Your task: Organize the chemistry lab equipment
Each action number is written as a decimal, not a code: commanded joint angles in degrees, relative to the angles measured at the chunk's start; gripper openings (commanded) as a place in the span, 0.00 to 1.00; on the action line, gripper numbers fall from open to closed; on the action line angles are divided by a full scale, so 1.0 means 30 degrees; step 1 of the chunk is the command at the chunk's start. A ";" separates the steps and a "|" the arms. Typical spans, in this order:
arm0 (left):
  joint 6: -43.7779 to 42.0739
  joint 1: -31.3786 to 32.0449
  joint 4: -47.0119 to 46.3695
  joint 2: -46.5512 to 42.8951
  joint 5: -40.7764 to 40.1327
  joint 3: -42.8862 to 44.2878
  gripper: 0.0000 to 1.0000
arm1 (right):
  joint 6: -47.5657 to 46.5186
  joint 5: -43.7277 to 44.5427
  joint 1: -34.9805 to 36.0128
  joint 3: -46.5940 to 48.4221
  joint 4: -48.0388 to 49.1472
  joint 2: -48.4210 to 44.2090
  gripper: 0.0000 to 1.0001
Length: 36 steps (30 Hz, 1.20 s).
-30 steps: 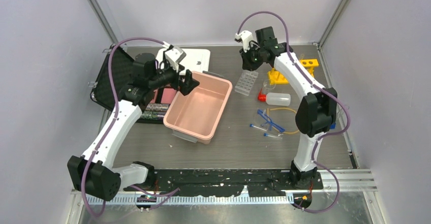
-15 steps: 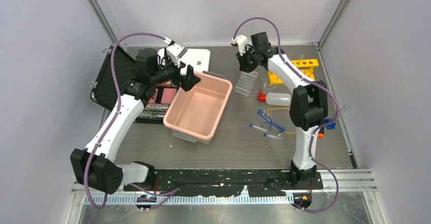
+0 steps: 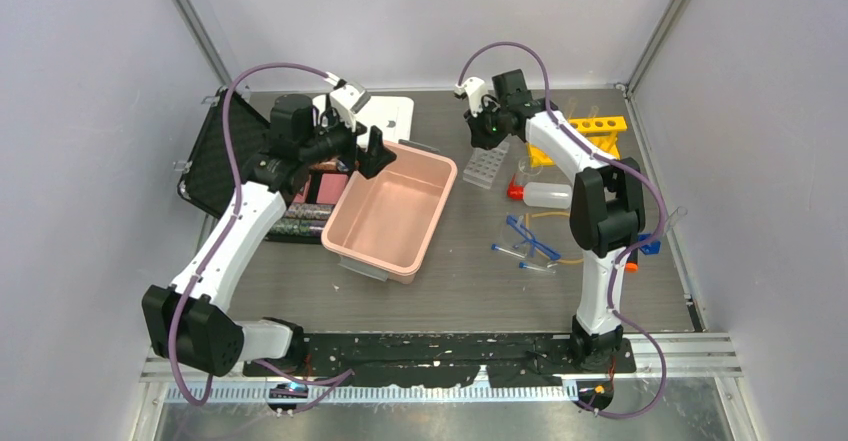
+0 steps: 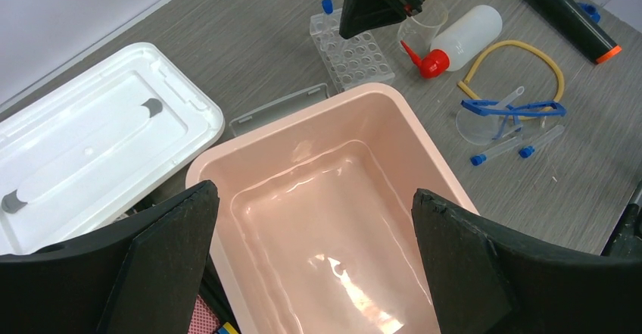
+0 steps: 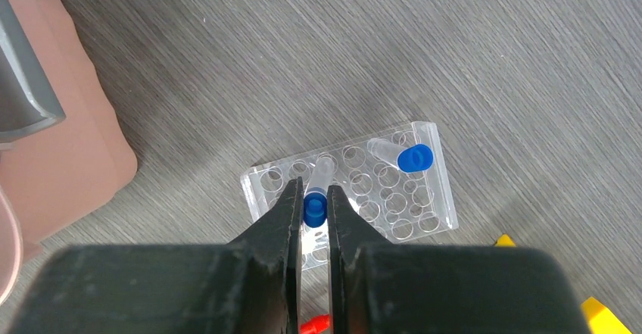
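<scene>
Blue-capped and clear, a small plastic test tube (image 5: 321,169) was pinched near its cap by the right gripper (image 5: 314,191), whose two black fingers were clenched on it from either side. The tube hung almost upright, its lower end over the back row of the clear tube tray (image 5: 412,214), a flat plastic block of round wells lying on the grey wood-grain table (image 5: 454,46). Whether the tip had entered a well could not be told. A second blue-capped tube (image 5: 409,157) sat tilted in a well at one corner of the tray.

From above, the tray lay between the pink plastic tub (image 3: 390,216) and the yellow tube rack (image 3: 607,123). Near it was the white red-capped squeeze bottle (image 3: 548,195), lying on its side. Nearer the arm bases, the blue safety glasses (image 3: 530,237) rested beside a loop of yellow tubing (image 3: 572,217). Two more capped tubes (image 3: 507,251) lay flat just beside the glasses.

The left gripper (image 4: 314,194) hovered over the open, empty tub, its fingers spread wide and holding nothing. The tub's white lid (image 4: 98,137) lay flat on the table beside it.
</scene>
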<state>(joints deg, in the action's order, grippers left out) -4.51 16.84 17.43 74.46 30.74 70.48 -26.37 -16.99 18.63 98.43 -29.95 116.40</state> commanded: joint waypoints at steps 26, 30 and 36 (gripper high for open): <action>0.0103 -0.0077 -0.0439 0.0457 0.0050 0.1204 1.00 | 0.0882 -0.0370 0.0024 0.0895 -0.0206 0.1278 0.46; 0.0099 -0.0080 -0.0442 0.0420 0.0065 0.1255 1.00 | 0.1178 -0.0600 -0.0178 0.1203 -0.0716 0.0573 0.58; -0.0063 -0.0104 -0.0470 -0.0001 0.0011 0.0905 1.00 | 0.0878 -0.1872 -0.0841 0.2377 -0.3187 -0.1521 0.71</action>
<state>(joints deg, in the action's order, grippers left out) -4.49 16.84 17.47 75.77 30.63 71.50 -23.59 -18.81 17.78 100.86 -34.28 120.53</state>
